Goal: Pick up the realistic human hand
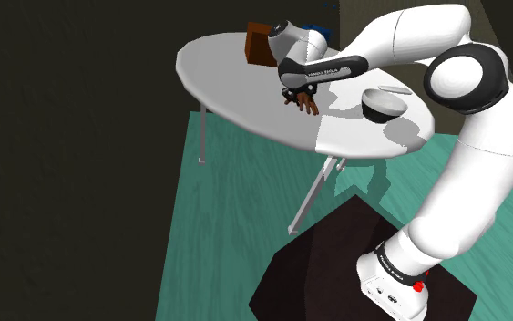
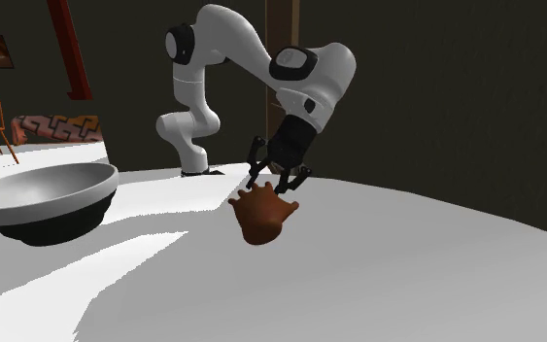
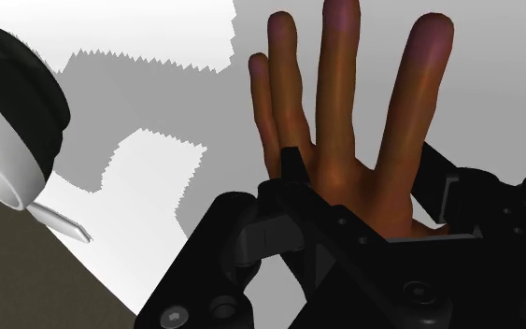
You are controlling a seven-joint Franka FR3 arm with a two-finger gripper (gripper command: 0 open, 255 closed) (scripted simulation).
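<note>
In the shoulder view, the arm is reaching out over the round white table [image 1: 227,64]. The gripper [image 1: 300,93] is pointing down at the tabletop, with the brown human hand [image 1: 309,106] directly under its fingertips. A dark bowl [image 1: 384,103] with a white inside is sitting near the gripper on the side toward the stand. A brown box [image 1: 261,44] is standing beyond the gripper at the table's far edge. Both are lying apart from the gripper, so nothing seems to be crowding the grasp.

In the second exterior view, the gripper [image 2: 279,180] is coming at the human hand [image 2: 264,222] from above at a slight tilt, its jaws closing over the upper part. The human hand is hanging just below the gripper and low against the table [image 2: 407,272]. Whether it is resting on the surface or clearing it cannot be told. The bowl [image 2: 43,194] is sitting well off to the gripper's side.

In the wrist view, the gripper [image 3: 363,178] is clasping the human hand [image 3: 345,121] across the palm, one black finger [image 3: 293,173] pressing on each flank. The four long digits are stretching away ahead of the gripper. Taking the broad palm rather than the thin digits is probably giving the jaws a steadier seat. The bowl [image 3: 8,121] is lying off to one side of the gripper.
</note>
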